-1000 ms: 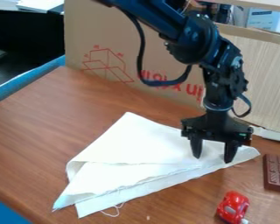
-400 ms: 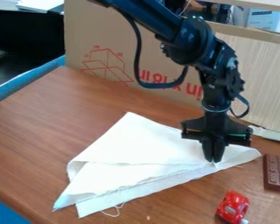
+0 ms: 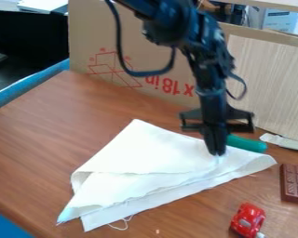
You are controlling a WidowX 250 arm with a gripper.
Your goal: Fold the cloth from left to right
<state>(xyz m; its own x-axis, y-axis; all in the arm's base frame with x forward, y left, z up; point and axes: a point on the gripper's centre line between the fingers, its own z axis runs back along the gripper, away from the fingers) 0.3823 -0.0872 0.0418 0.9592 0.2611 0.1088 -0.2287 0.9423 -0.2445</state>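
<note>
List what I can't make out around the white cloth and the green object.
Camera view, grip: whether the black two-finger gripper pinches the white cloth; blurred tips.
Camera view, smooth green object: its end beside the gripper, behind the fingers.
Camera view, cloth's lower layers: under its top fold.

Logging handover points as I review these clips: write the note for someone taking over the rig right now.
Gripper: at the cloth's right part in the view, fingers together, apparently pinching the white fabric cloth at the tips of the gripper.
Job's things: the cloth lies on the brown wooden table, its narrow right corner near the brown chocolate-like bar; a red toy car sits below that.
Done: the cloth lies in overlapping layers, uneven along the lower edge.
Left: likely finish the left-to-right fold, then release; the layers don't line up.
</note>
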